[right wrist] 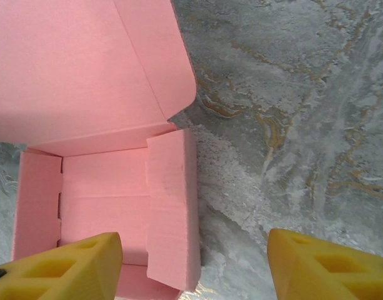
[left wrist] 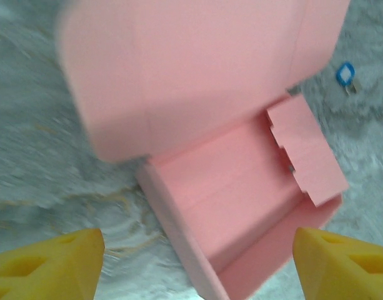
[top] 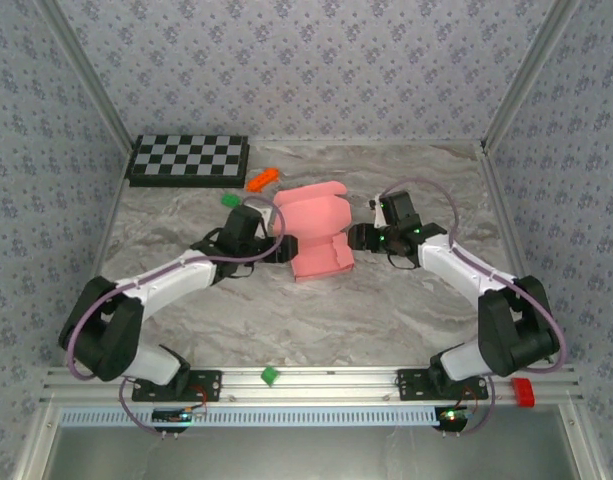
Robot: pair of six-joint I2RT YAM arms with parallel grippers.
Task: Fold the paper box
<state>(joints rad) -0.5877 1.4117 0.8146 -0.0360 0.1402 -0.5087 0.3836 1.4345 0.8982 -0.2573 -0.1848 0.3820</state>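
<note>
Top external: part-folded pink paper box (top: 321, 235), left and right jaws both spread beside it.

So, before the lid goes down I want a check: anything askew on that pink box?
Yes. On the pink thin-card box, a notched side flap looks slanted over the inside, tabs apparently not tucked. Also, a small green block sits off on the near rail.

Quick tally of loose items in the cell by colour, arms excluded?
Pink: 1, paper box
Orange: 1, orange block
Green: 2, green block on the table, green block on the front rail
Red: 1, red piece on the rail
Blue: 1, small blue tag
Black-and-white: 1, checkerboard
Total: 7
</note>
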